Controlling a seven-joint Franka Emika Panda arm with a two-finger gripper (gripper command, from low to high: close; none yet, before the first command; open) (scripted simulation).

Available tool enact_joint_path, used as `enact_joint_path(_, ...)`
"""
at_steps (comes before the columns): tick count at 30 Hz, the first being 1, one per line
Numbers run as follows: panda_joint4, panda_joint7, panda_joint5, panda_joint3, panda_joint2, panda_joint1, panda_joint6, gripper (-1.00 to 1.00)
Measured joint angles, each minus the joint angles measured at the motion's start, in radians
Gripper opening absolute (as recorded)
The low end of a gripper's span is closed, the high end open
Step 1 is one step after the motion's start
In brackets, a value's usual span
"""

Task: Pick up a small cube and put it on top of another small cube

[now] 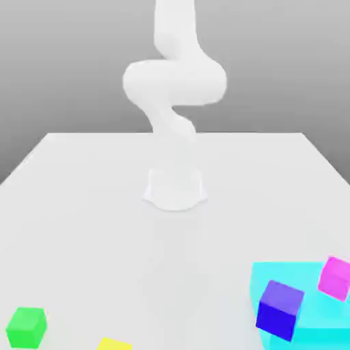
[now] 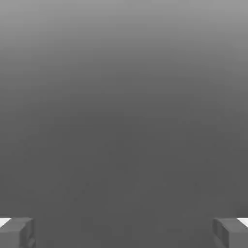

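**benchbot_dan:** You're going for the small green cube (image 1: 27, 327), right? It sits on the white table (image 1: 82, 205) in the near corner on the exterior view's left, well apart from the arm (image 1: 174, 89). It looks like a plain matte block, so I'd guess light and rigid, not slippery and not fragile. Take it across two opposite flat faces, around mid-height, fingers square to the sides so it doesn't twist out.

**simgrip42:** Agreed. Your gripper (image 2: 124, 232) has its fingers (image 2: 17, 232) spread wide apart in the hand view, with nothing between them, so you're set to straddle it.

**benchbot_dan:** Count check: one green cube, one yellow cube (image 1: 113, 344) just beside it at the frame edge, one magenta cube (image 1: 335, 277), one blue-purple cube (image 1: 280, 309), and one flat cyan patch (image 1: 311, 321) under those last two, though I can't tell whether they're touching it.

**simgrip42:** So four cubes. Yellow is your nearest stacking target, I'd say.
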Motion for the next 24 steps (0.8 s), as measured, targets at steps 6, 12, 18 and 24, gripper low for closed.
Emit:
enact_joint_path(6,0.005,0.261,-0.081,0.067,0.225,-0.163,0.058,0.0)
enact_joint_path(12,0.011,0.521,-0.167,0.087,0.445,-0.276,0.112,0.0)
enact_joint_path(18,0.015,0.751,-0.213,0.058,0.66,-0.355,0.171,0.0)
enact_joint_path(24,0.015,0.922,-0.173,0.024,0.864,-0.411,0.242,0.0)
